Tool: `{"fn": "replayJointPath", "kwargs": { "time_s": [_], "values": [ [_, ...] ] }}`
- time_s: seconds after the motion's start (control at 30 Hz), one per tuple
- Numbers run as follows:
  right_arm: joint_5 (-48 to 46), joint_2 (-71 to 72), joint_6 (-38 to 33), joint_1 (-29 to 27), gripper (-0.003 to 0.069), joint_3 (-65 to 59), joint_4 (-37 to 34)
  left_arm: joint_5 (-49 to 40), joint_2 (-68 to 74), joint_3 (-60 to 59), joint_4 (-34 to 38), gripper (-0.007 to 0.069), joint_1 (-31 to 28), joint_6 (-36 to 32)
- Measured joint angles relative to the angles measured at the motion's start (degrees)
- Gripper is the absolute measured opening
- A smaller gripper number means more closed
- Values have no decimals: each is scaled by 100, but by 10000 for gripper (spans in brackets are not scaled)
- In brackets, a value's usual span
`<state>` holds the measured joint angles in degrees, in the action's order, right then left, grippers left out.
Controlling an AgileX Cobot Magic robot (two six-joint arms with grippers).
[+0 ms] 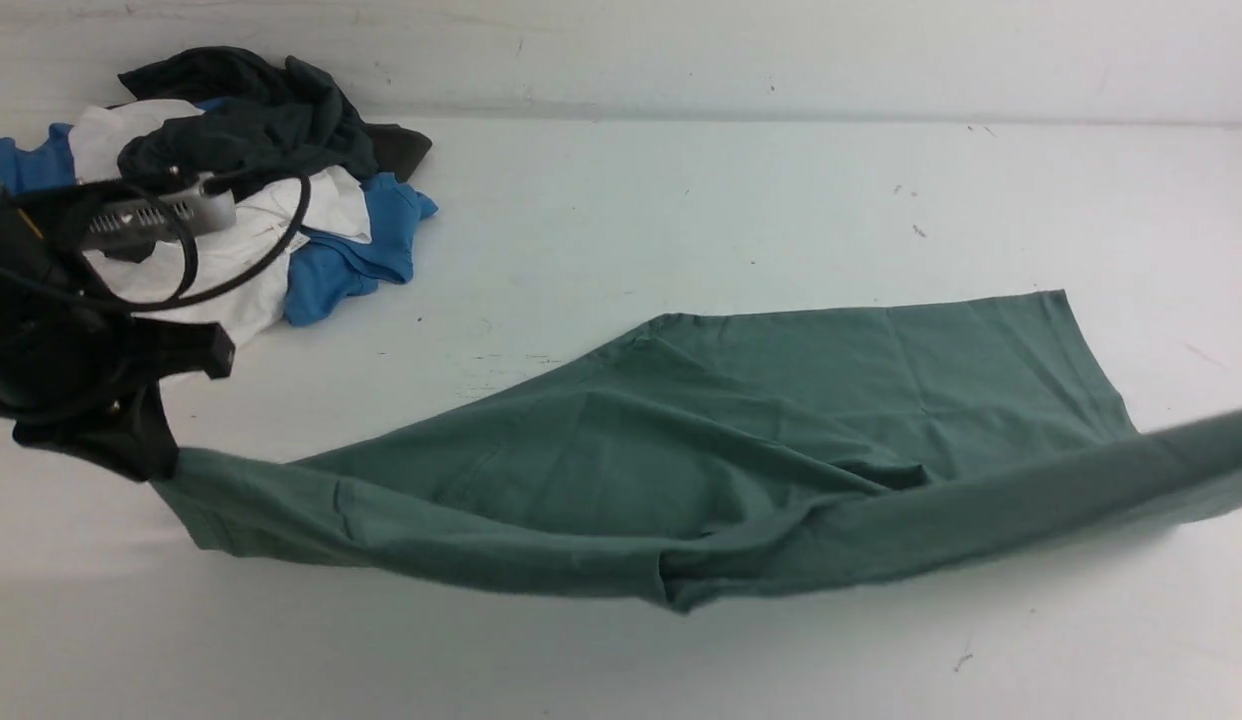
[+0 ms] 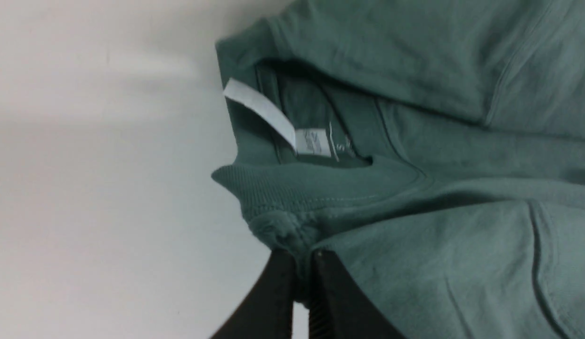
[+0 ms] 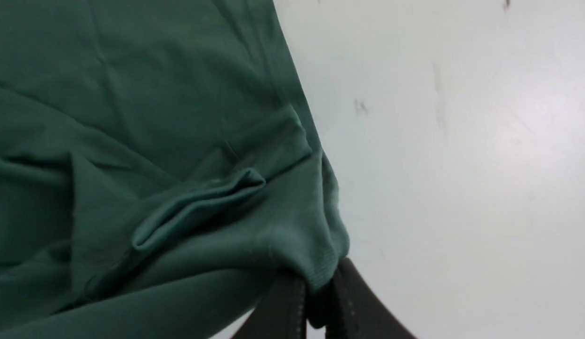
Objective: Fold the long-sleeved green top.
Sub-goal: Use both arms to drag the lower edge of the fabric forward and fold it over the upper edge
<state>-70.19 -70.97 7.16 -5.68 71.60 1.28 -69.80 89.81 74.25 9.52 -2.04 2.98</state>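
Observation:
The green long-sleeved top [image 1: 741, 430] hangs stretched across the front of the white table, its far part lying on the surface. My left gripper [image 1: 151, 455] at the left is shut on the top's ribbed collar. In the left wrist view the gripper [image 2: 299, 263] pinches the collar [image 2: 320, 188] beside the white tag [image 2: 292, 132]. My right gripper is out of the front view, past the right edge, where the cloth runs off. In the right wrist view it [image 3: 318, 282] is shut on a bunched ribbed edge of the top [image 3: 156, 155].
A pile of clothes lies at the back left: a dark charcoal garment [image 1: 261, 120], a white one [image 1: 231, 260] and a bright blue one [image 1: 351, 260]. The table [image 1: 731, 200] meets a white wall at the back.

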Motion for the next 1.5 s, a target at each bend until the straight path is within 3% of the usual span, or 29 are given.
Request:
{"fn": "replayJointPath", "kwargs": {
  "time_s": [0.3, 0.43, 0.97, 1.07, 1.3, 1.33, 1.37, 1.5],
  "values": [
    [324, -2302, -524, 0, 24, 2074, -978, -20, 857, 589, 99, 19, 0, 520],
    [393, -3289, -613, 0, 24, 2768, -1070, 120, 1373, 617, 94, 19, 0, 719],
    [2233, -5535, -625, 1, 43, 3137, -1142, 1669, 2072, 802, 100, 19, 0, 1491],
    [2390, -5603, -634, 1, 74, 3137, -1142, 1689, 2078, 802, 100, 21, 0, 1517],
    [2342, -5618, -644, 1, 298, 3271, -1142, 1541, 2132, 949, -249, 112, 0, 1530],
    [2313, -5618, -644, 1, 303, 3287, -1142, 1511, 2132, 987, -306, 116, 0, 1530],
    [1960, -5618, -650, 1, 337, 3475, -1117, 1373, 2127, 1143, -514, 155, -5, 1530],
    [946, -5620, -673, 1, 358, 4156, -1056, 734, 2059, 1823, -952, 253, -5, 1459]
  ]
}}
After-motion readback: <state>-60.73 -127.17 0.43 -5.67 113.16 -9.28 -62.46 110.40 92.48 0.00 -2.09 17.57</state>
